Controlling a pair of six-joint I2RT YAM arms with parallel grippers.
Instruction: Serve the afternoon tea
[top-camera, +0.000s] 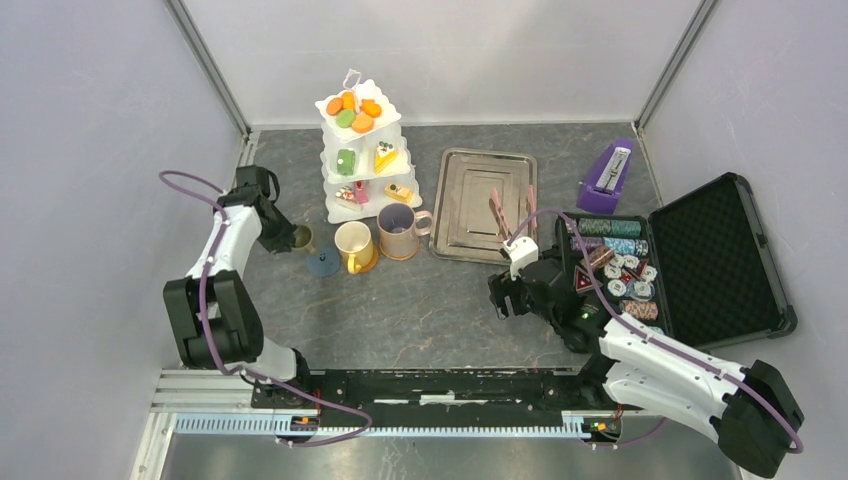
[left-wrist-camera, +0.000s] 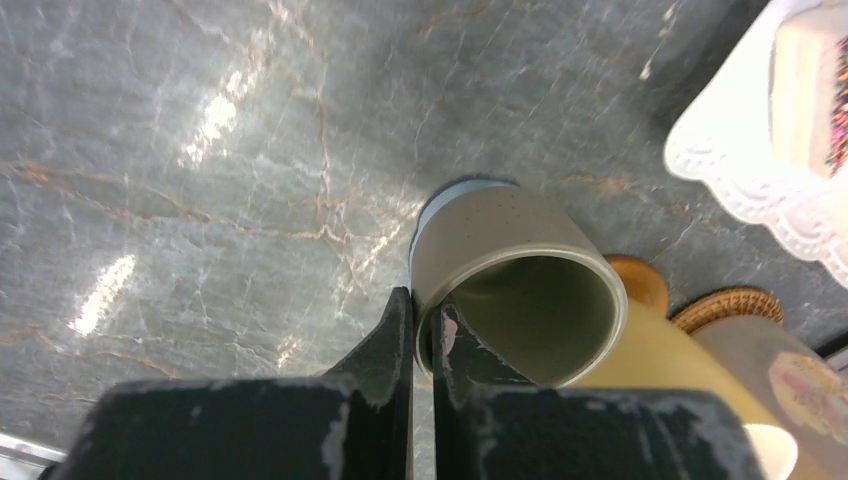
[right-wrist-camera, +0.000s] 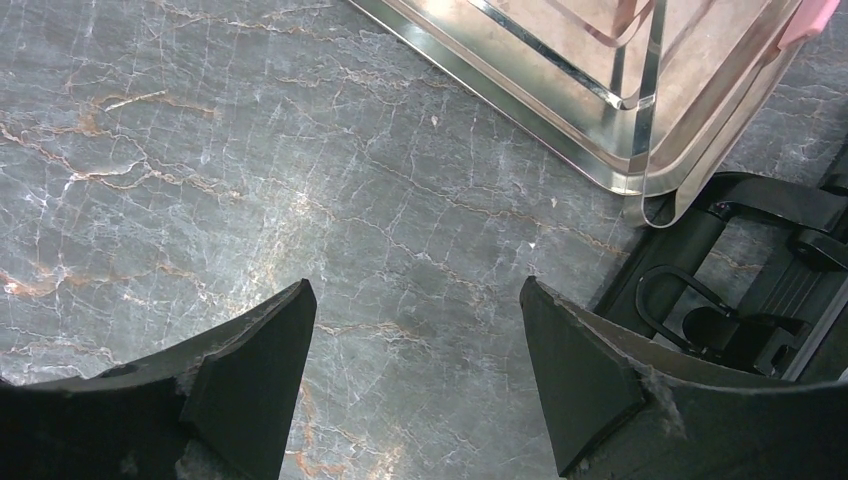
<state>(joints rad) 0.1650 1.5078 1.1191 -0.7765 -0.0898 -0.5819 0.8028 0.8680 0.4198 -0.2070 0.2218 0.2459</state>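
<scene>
The small green mug (top-camera: 301, 238) (left-wrist-camera: 510, 268) is left of a blue saucer (top-camera: 323, 265); I cannot tell whether it rests on the marble table. My left gripper (top-camera: 288, 236) (left-wrist-camera: 425, 322) is shut on its rim, one finger inside and one outside. The yellow mug (top-camera: 352, 246) (left-wrist-camera: 655, 362) and the beige-lilac mug (top-camera: 398, 231) stand in front of the white three-tier stand (top-camera: 362, 150) (left-wrist-camera: 735, 175), which holds toy cakes and orange and green biscuits. My right gripper (top-camera: 499, 297) (right-wrist-camera: 415, 300) hangs open over bare table near the centre, holding nothing.
A steel tray (top-camera: 485, 205) (right-wrist-camera: 520, 70) lies right of the mugs. An open black case (top-camera: 715, 255) of poker chips sits at the right, its handle (right-wrist-camera: 700, 300) close to my right fingers. A purple metronome (top-camera: 607, 178) stands at the back right.
</scene>
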